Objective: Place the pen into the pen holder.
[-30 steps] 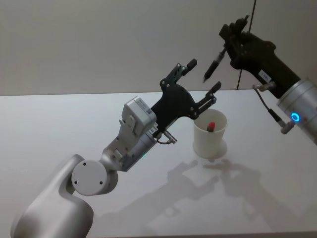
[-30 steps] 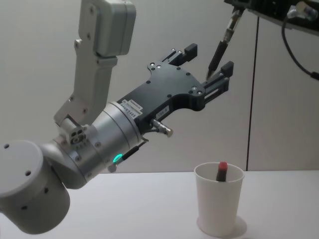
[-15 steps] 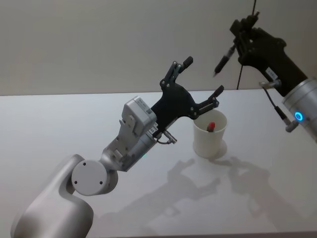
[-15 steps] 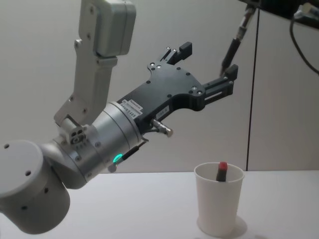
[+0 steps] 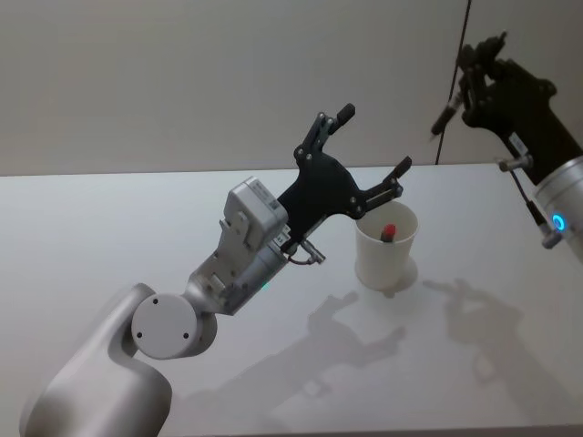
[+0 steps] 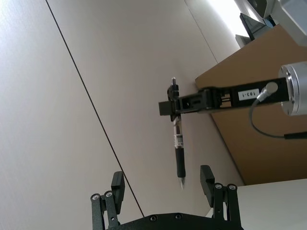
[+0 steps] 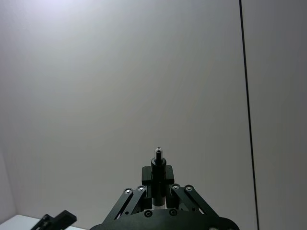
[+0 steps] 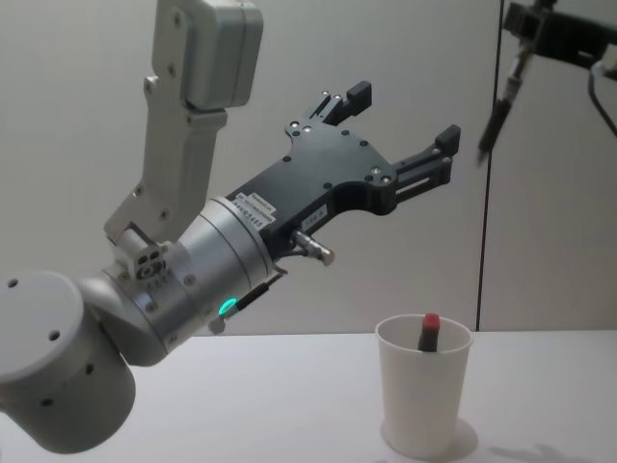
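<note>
**The pen is up high, not over the cup yet**

The right gripper (image 5: pixel 470 84) is squeezed tight on the pen (image 5: pixel 444 118). It holds the pen near its top end, and the tip hangs down and leans a little. In the head view the pen is high in the air, off to the right of the pen holder (image 5: pixel 385 250) and well apart from it.

The pen holder is a white paper cup standing upright on the white table (image 5: pixel 109 218). Something with a red tip (image 5: pixel 389 230) already sits inside it.

The left gripper (image 5: pixel 372 144) is wide open with nothing in it. It hangs in the air just above the cup and a bit to the left.

I think this is the carrying step. Next, the right arm needs to bring the pen over the cup's mouth, lower the tip inside, and then let go. The open left gripper is close by, so the pen has to get past it without a bump.
</note>
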